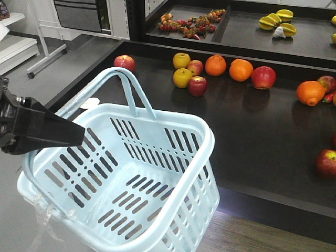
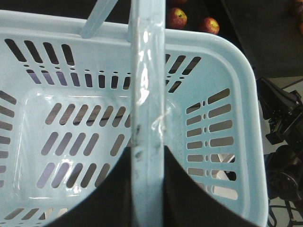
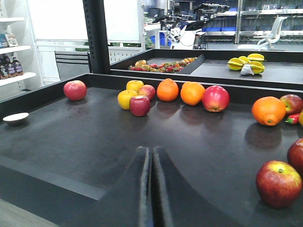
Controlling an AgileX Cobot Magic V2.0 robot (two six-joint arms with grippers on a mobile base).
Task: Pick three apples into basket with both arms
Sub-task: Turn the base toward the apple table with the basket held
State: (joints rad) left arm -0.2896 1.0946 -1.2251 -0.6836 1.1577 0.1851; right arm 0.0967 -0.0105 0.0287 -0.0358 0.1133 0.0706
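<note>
Pale blue slotted basket (image 1: pixel 206 137), empty, hangs tilted just off the front edge of the surface (image 1: pixel 252 131). Left end effector (image 2: pixel 147 155) is clamped on the basket's hoop handle (image 2: pixel 149 71). Dark red apples (image 3: pixel 139 105) lie beyond the basket among oranges (image 1: pixel 216 65). Right end effector (image 3: pixel 151 158) is pinched closed, empty.

Matte black robot parts.
Left claw (image 1: pixel 73 135): smooth tapered wedge, silver bolt (image 1: pixel 21 98) behind. Right claw (image 3: pixel 151 153): slim rounded fingers.

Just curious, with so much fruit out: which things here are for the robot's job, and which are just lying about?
Job: red apples, blue basket, left fingers clamped on its handle, right fingers.
Lying about: oranges, yellow fruits, star fruit, small white dish.
</note>
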